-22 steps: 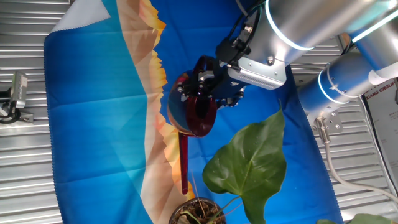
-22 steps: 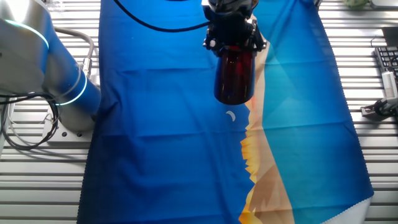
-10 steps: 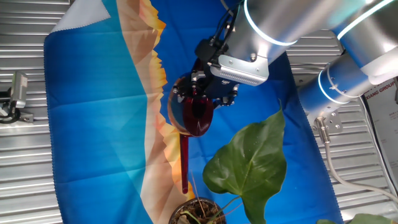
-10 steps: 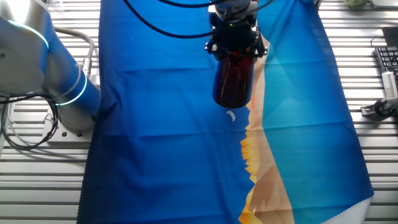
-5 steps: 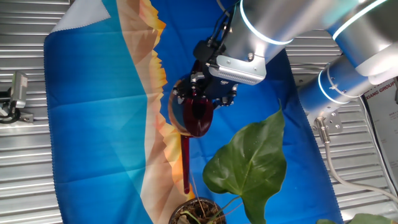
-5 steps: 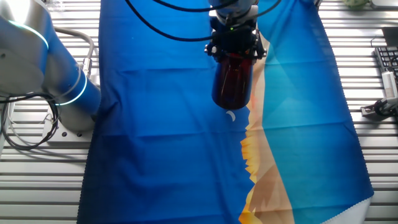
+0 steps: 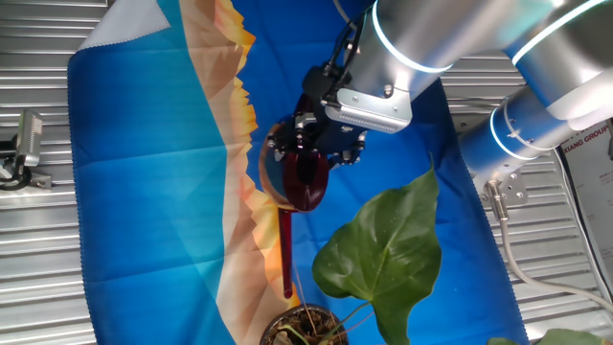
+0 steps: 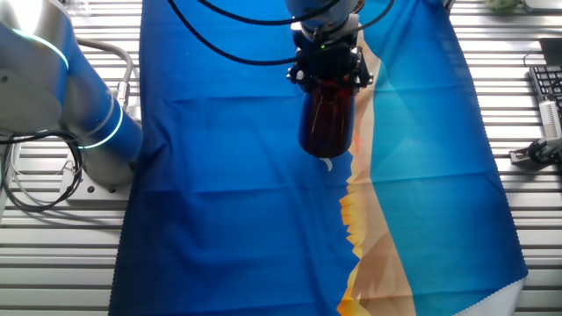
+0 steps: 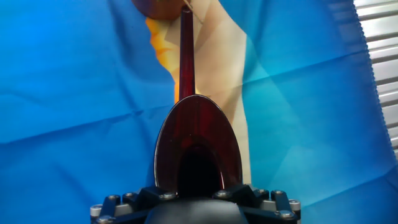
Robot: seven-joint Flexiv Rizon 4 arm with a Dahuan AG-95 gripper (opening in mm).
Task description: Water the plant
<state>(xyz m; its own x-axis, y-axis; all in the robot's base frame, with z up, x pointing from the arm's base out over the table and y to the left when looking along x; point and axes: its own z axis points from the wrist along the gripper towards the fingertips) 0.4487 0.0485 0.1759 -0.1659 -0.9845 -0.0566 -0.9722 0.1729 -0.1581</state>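
Gripping the dark red watering can [image 7: 305, 178] at its rear end, the hand [image 7: 316, 142] is closed on it, the black fingers pressed to the can's sides; the hand view shows the can's rounded body [image 9: 198, 146] filling the space just ahead of the fingers. The can hangs above the blue and orange cloth [image 7: 153, 192] spread over the ribbed metal desk [image 7: 38, 249]. Its long thin spout [image 7: 285, 254] reaches away from the hand toward the plant [image 7: 383, 259].

That plant stands at the lower edge of one fixed view, below and to the right of the hand. Its biggest glossy heart-shaped leaf [image 7: 388, 244] lies just right of the spout, apart from it. The small round pot of dark soil [image 7: 305, 326] sits just beyond the spout's tip, slightly to the right; whether the tip is over the soil cannot be told. In the hand view only a sliver of the pot's rim [image 9: 158, 7] shows at the top, beside the spout's end.
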